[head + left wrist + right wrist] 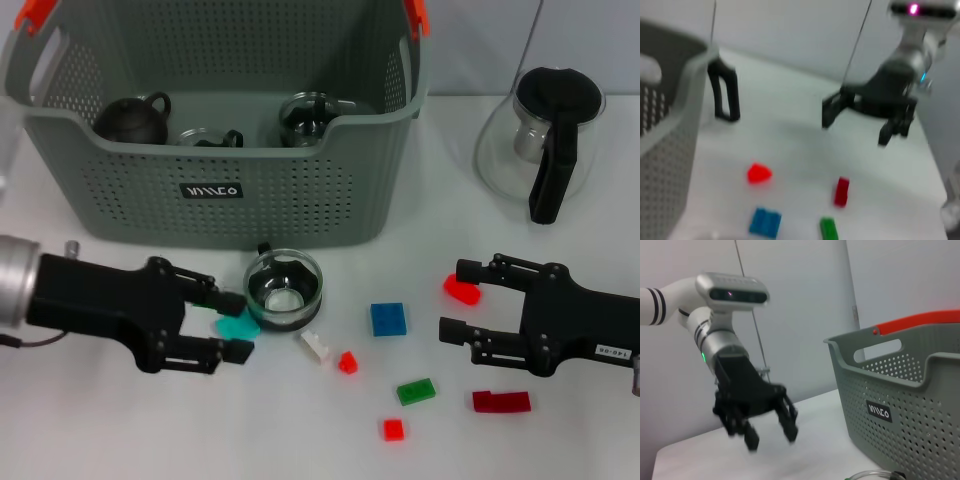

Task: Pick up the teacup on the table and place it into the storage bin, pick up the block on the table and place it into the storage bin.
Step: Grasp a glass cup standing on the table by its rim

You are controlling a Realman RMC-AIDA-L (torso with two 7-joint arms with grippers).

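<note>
I see left end effector (235,325) released, fingers flanking teal block (238,325) beside glass teacup (284,283), just front of storage bin (220,190). I advise: centre on teacup rim, clench gently. Right end effector (455,300) released, idle near front right edge.

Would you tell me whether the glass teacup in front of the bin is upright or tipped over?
Upright. The glass teacup stands on the table outside the storage bin, its open mouth facing up.

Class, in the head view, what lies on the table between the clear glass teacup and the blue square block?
Between the glass teacup and the blue block lie a small white block and a tiny red block, slightly nearer the robot.
</note>
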